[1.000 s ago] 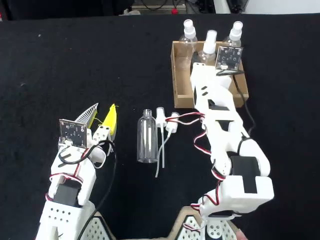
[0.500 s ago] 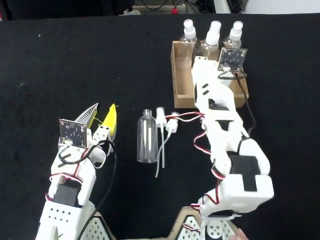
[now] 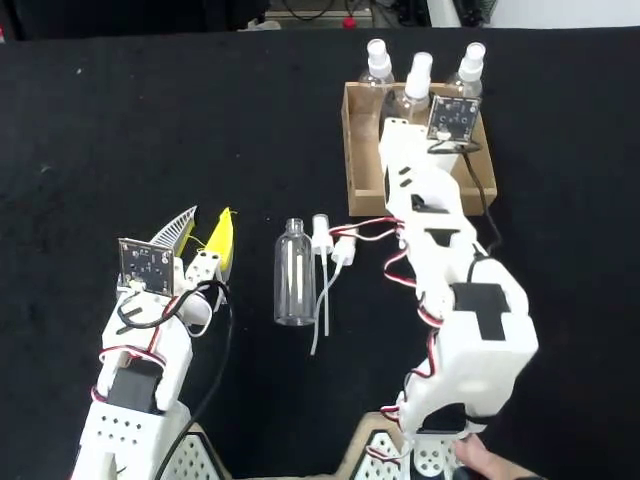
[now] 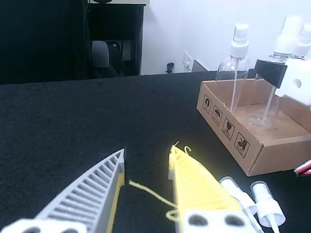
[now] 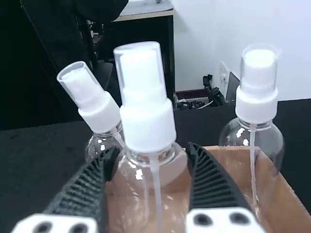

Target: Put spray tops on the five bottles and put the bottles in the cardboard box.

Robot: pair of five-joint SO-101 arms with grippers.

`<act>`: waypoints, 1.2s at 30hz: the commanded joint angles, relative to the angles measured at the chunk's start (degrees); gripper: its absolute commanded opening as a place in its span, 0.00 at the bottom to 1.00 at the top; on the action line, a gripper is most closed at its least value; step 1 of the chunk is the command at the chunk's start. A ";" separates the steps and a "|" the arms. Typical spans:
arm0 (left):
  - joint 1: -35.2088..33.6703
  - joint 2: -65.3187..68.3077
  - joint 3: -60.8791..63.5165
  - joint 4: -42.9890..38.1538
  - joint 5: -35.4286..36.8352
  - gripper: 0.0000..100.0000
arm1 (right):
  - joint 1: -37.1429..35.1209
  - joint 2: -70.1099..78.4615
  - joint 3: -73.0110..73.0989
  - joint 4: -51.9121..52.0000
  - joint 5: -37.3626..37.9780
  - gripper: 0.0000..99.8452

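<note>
Four bottles in sight. Three capped bottles (image 3: 378, 60) stand in the box (image 3: 352, 150) at the table's (image 3: 150, 100) far edge, right of centre. A bare bottle (image 3: 295, 275) lies mid-table with two loose tops (image 3: 322, 232) just beside it, near the box's near-left corner. The symbols (image 4: 228, 131) printed on the box wall are handling marks. The right gripper (image 5: 153, 148) clasps the middle bottle (image 5: 146, 121) below its cap. The left gripper (image 4: 148, 151) — jaws narrowly parted, holding nothing — sits toward the near-left corner, well apart from the bare bottle.

Pincer (image 5: 151, 150) with black fingers (image 5: 87, 189) pressed against both sides of the middle bottle (image 5: 167, 167), white spray top (image 5: 145, 97) on it, second bottle (image 5: 97, 145) and third bottle (image 5: 250, 138) flanking it, both capped, box (image 5: 274, 191) beneath, black worktop (image 5: 39, 145) behind
</note>
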 commanded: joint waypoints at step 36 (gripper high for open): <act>-0.31 -0.44 1.27 0.26 0.26 0.15 | 1.05 7.78 -7.78 -6.42 8.44 0.08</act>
